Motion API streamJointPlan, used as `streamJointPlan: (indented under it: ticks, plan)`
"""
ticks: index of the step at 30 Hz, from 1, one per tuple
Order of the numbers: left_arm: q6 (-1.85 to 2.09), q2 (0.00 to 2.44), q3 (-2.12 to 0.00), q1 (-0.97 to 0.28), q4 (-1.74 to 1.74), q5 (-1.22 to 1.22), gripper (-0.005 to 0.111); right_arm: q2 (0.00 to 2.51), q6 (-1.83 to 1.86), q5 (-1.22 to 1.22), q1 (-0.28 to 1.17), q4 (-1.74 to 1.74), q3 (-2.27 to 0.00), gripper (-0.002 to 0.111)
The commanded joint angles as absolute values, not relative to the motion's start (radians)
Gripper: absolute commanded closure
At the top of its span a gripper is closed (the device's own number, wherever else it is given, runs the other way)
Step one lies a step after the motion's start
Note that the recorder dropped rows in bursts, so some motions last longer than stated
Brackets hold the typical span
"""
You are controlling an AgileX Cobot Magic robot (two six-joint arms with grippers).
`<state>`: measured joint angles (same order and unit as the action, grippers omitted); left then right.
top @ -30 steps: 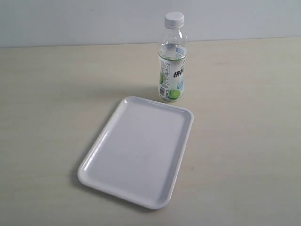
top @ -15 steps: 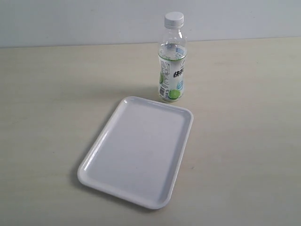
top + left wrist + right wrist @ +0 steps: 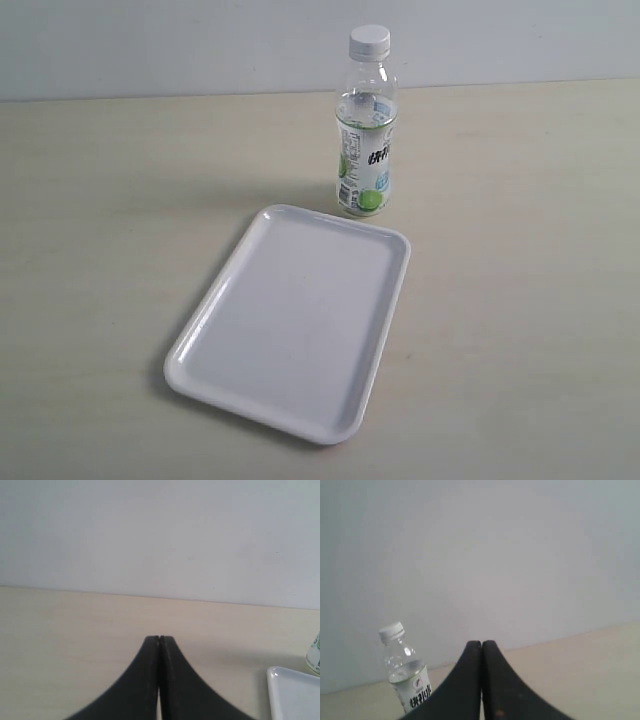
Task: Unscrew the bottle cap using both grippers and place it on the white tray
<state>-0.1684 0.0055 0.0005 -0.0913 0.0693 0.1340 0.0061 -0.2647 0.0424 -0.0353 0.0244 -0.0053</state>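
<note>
- Placement first: the bottle (image 3: 367,140) stands upright on the table (image 3: 520,300), toward its far edge and roughly midway along it. That leaves open room on both sides, so an arm could likely come in from each.
- The bottle cap (image 3: 369,40) is screwed on at the top of the neck. It is fully exposed above the label, which should make it easy to pinch from above or from the side.
- The white tray (image 3: 290,320) lies flat in the middle of the table, angled, with one short end just beside the bottle's base and the other reaching toward the near edge. It holds nothing, and being so near probably keeps the carry for the cap short.
- The left gripper (image 3: 159,639) has its two black fingers pressed together with nothing between them. Its camera catches only a sliver of the bottle and one tray corner off to the side.
- The right gripper (image 3: 481,643) is likewise closed tip to tip and grasps nothing. The bottle and cap show ahead of it, well apart from the fingertips.
- Neither gripper appears in the exterior view, so both are well clear of the bottle and no unscrewing has begun.
- Judged next need: open both grippers, one to steady the body and one to turn the cap.
</note>
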Motion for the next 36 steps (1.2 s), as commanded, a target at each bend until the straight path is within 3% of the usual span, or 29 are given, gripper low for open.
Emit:
streamJointPlan:
  ticks: [1, 3, 13, 16, 19, 26, 30, 36]
  plan:
    - [-0.164, 0.0, 0.0, -0.089, 0.071, 0.128, 0.107, 0.0, -0.262, 0.092, -0.034, 0.025, 0.0, 0.108]
    - [-0.164, 0.0, 0.0, -0.089, 0.071, 0.128, 0.107, 0.0, -0.265, 0.096, -0.034, 0.027, 0.0, 0.108]
    - [-0.164, 0.0, 0.0, -0.089, 0.071, 0.128, 0.107, 0.0, -0.231, 0.683, -0.034, 0.029, 0.0, 0.108]
    - [-0.164, 0.0, 0.0, -0.089, 0.071, 0.128, 0.107, 0.0, -0.274, 0.582, -0.034, 0.029, -0.042, 0.108]
    - [-0.164, 0.0, 0.0, -0.089, 0.071, 0.128, 0.107, 0.227, -0.18, 0.511, -0.034, 0.029, -0.077, 0.108]
    - [-0.164, 0.0, 0.0, -0.089, 0.071, 0.128, 0.107, 0.773, -0.021, 0.609, -0.034, 0.02, -0.077, 0.108]
    - [-0.164, 0.0, 0.0, -0.089, 0.071, 0.128, 0.107, 1.139, 0.0, 0.615, -0.034, -0.107, -0.136, 0.108]
    - [-0.164, 0.0, 0.0, -0.089, 0.071, 0.128, 0.107, 1.494, -0.055, 0.62, -0.034, -0.313, -0.29, 0.108]
